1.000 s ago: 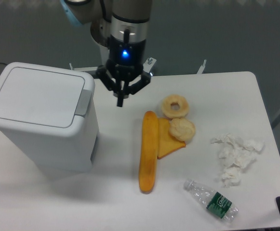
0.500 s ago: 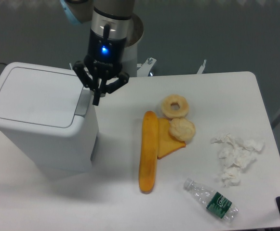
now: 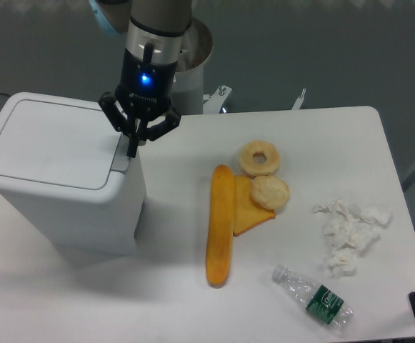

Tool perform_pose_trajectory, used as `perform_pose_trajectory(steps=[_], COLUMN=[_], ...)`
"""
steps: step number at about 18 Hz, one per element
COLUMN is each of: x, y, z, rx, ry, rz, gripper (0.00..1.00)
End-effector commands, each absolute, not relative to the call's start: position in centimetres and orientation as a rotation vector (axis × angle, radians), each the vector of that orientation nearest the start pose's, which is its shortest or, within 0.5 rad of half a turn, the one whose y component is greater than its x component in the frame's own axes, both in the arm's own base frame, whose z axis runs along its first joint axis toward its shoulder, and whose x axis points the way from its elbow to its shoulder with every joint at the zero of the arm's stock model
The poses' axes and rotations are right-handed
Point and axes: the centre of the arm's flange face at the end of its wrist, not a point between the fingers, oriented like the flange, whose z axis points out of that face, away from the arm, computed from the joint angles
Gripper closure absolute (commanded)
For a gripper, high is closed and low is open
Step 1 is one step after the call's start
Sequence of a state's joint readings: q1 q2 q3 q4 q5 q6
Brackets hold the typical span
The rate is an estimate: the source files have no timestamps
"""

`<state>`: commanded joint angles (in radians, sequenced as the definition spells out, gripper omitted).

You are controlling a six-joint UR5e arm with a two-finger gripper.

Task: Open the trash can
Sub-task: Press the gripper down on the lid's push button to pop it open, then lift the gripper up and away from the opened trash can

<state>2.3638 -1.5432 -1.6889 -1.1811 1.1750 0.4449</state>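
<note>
The trash can (image 3: 61,179) is a large white boxy bin at the left of the table. Its flat lid (image 3: 50,143) lies closed. The light grey push tab (image 3: 123,156) sits on the lid's right edge. My gripper (image 3: 132,150) hangs straight above that tab with its fingers drawn together, and the tips are at the tab. I cannot tell whether the tips touch the tab. The gripper holds nothing.
A long baguette (image 3: 219,225), an orange wedge (image 3: 248,207), a ring bun (image 3: 258,157) and a round bun (image 3: 270,191) lie mid-table. Crumpled tissues (image 3: 350,232) lie at the right. A plastic bottle (image 3: 314,296) lies at the front right.
My gripper has moved left from over the table behind the baguette to above the bin's push tab. The lid has stayed closed.
</note>
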Motion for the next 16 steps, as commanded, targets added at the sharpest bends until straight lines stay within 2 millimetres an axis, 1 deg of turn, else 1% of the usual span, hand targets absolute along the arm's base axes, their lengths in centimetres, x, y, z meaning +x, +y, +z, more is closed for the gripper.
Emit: perform_pose_trajectory(steps=[3, 4, 5, 6, 7, 8, 9, 10, 11, 12, 14, 16], x=[-23.7, -24.0, -24.3, -24.5, -24.8, -25.3, -26.4, -27.8, -29.5, -30.8, -33.2, -34.9], y=[47.3, 47.2, 47.2, 47.2, 47.1, 46.8, 46.2, 45.4, 44.4, 43.7, 42.1, 40.9], z=[50.1, 50.4, 50.7, 51.1, 51.2, 51.2, 51.2, 51.3, 51.2, 51.4, 51.6, 51.7], rx=[-2.626, -2.616, -2.608, -2.602, -2.599, -2.598, -2.592, -2.584, -2.575, -2.565, -2.541, -2.541], ry=[-0.376, -0.381, -0.381, -0.376, -0.379, -0.391, -0.418, -0.441, -0.464, -0.472, -0.483, -0.449], rz=[-0.195, -0.195, -0.192, -0.183, -0.178, -0.172, -0.162, -0.145, -0.122, -0.093, -0.033, 0.016], gripper=[0.95, 0.94, 0.92, 0.86, 0.76, 0.6, 0.47, 0.36, 0.19, 0.0, 0.0, 0.0])
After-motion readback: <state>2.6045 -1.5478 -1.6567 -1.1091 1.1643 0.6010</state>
